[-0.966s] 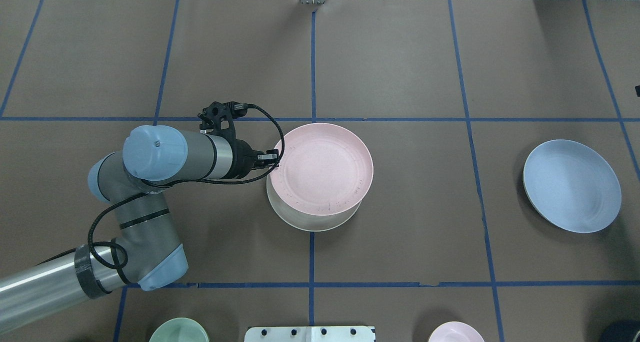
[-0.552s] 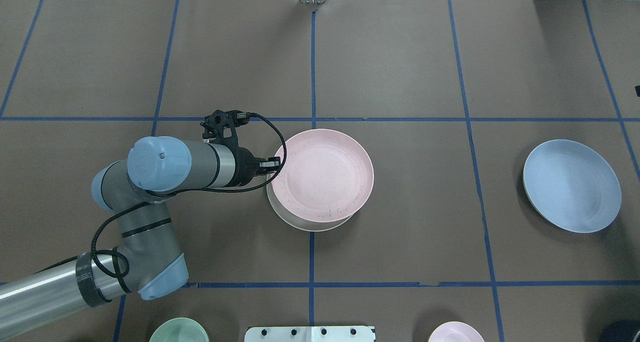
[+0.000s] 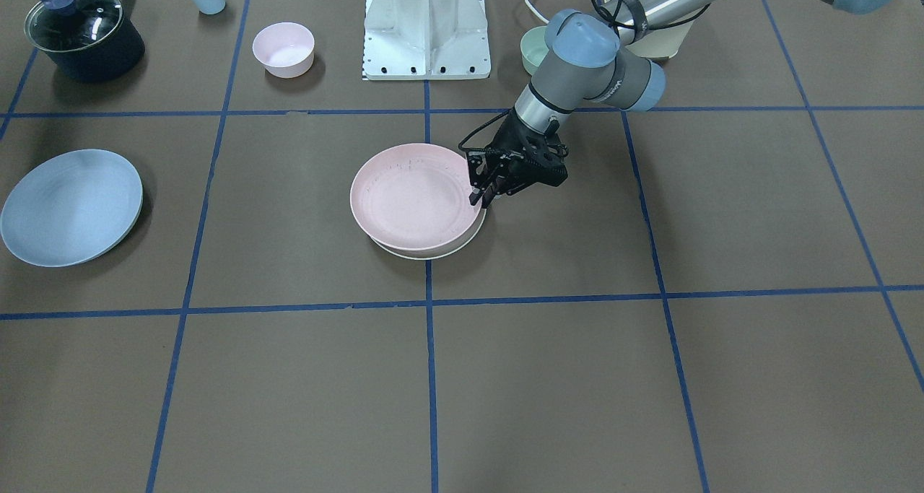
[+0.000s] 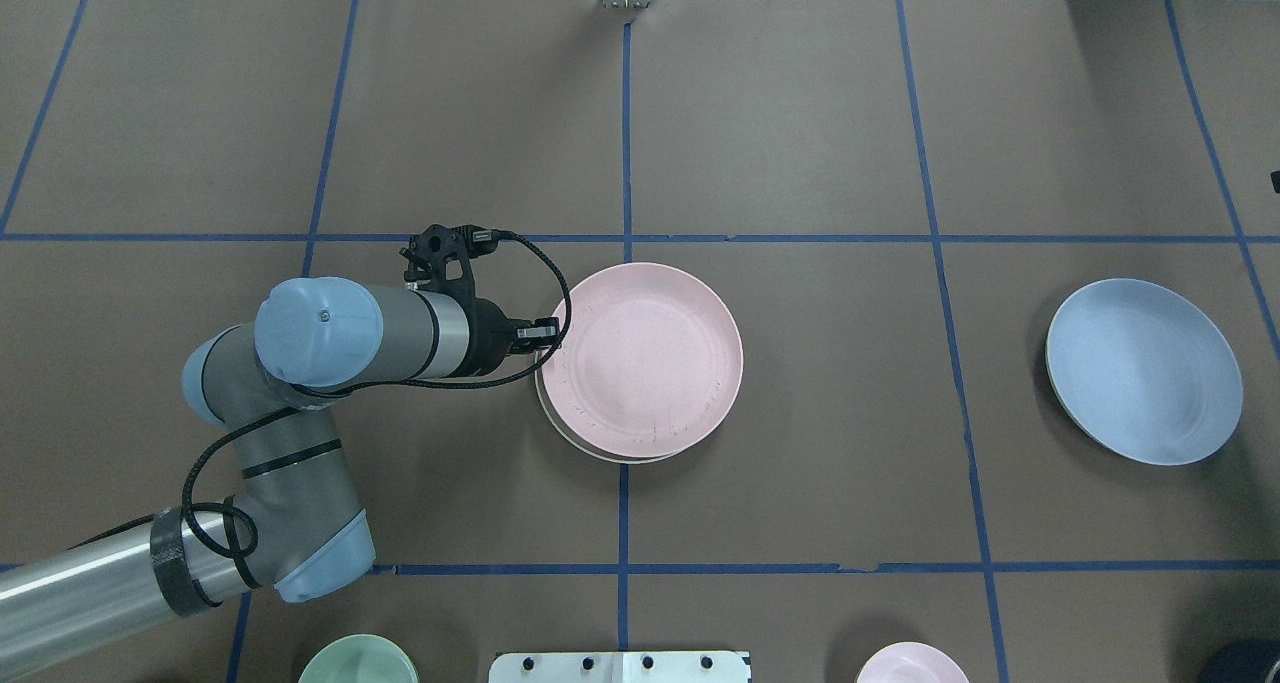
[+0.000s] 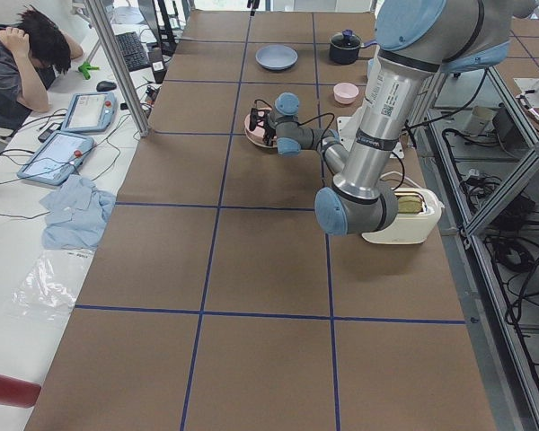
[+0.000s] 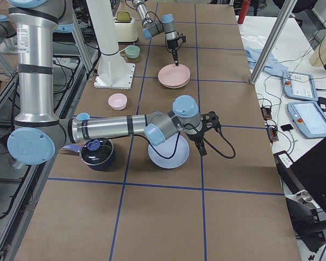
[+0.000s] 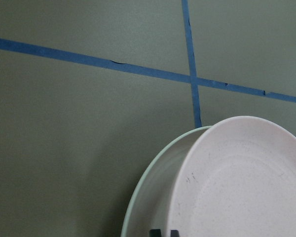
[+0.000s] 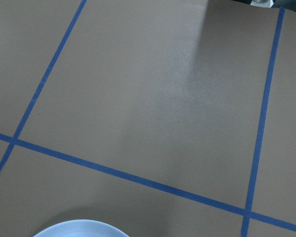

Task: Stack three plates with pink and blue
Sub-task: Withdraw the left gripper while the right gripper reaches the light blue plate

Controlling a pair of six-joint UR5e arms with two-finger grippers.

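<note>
Seating the pink plate on the cream-white plate is judged to be the step in hand. In the overhead view the left claw sits at the pink plate's 9 o'clock, with its two fingers pinching the rim. A rim pinch suits a shallow plate that offers no other purchase. Approaching from the side also keeps the arm off the plate's face.

The two plates are not concentric. A cream-white crescent shows from about 6 to 9 o'clock, so the pink plate lies offset toward 2 o'clock. Whether it rests fully flat cannot be told. Release is advisable only once the claw-side rim is down; otherwise the plate may drop and skid.

The blue plate lies alone on the worktop, well apart from the stack, which is at its 9 o'clock. The right claw appears only in the right-side view, near the blue plate, and it is spread wide. Judged progress: two of the three plates are together, and the blue one is not yet stacked.
</note>
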